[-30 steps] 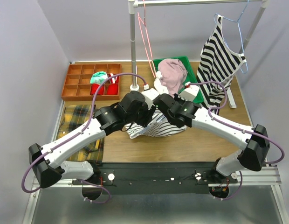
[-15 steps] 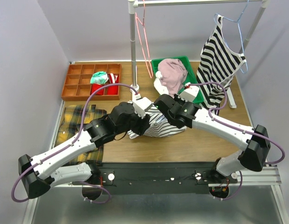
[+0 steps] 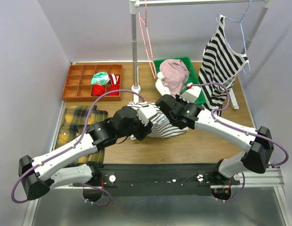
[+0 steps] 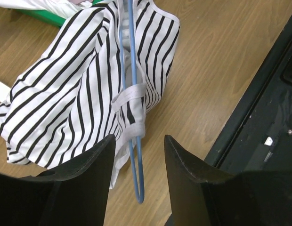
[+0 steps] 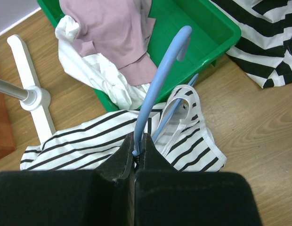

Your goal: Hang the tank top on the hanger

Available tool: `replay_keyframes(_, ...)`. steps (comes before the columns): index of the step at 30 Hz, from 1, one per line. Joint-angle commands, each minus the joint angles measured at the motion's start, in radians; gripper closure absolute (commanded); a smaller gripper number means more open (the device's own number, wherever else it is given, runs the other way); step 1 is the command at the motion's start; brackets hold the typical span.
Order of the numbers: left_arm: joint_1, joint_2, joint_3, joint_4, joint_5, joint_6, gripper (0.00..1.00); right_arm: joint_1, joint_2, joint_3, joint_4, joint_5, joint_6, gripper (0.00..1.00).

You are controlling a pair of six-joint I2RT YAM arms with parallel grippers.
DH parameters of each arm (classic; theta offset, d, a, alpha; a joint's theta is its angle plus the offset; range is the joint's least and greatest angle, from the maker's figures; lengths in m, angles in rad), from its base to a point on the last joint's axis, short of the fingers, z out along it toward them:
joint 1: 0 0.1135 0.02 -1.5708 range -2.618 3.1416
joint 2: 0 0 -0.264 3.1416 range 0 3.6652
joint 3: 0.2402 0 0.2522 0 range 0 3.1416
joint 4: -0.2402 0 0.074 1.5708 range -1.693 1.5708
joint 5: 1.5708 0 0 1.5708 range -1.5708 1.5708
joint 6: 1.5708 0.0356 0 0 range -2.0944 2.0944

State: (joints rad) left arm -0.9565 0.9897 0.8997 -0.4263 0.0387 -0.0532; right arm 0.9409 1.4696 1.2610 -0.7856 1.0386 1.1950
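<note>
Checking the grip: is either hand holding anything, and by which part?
The right hand holds the hanger at the base of its hook. The left hand hangs open over the tank top, empty.

No legible writing in any view
The tank top (image 4: pixel 56 103), the hanger (image 4: pixel 132 61), the green bin (image 5: pixel 207 33) and the wooden tray (image 3: pixel 80 98) show no lettering, brand, number or sign that can be read.
</note>
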Motion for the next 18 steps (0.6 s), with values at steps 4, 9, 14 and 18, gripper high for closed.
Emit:
replay_keyframes(4, -0.022, 0.090, 0.074, -0.015, -0.019, 0.110, 0.47, 0.002, -0.037, -0.011, 0.029, -0.008, 0.008, 0.99)
replay_keyframes(9, -0.022, 0.118, 0.065, 0.009, -0.031, 0.113, 0.51, 0.002, -0.048, -0.012, 0.031, -0.011, 0.008, 0.99)
replay_keyframes(14, -0.024, 0.121, 0.042, 0.040, -0.031, 0.102, 0.56, 0.002, -0.049, -0.012, 0.034, -0.015, 0.008, 0.99)
replay_keyframes(18, -0.025, 0.110, 0.021, 0.061, -0.082, 0.090, 0.71, 0.002, -0.049, -0.009, 0.037, -0.022, 0.005, 0.99)
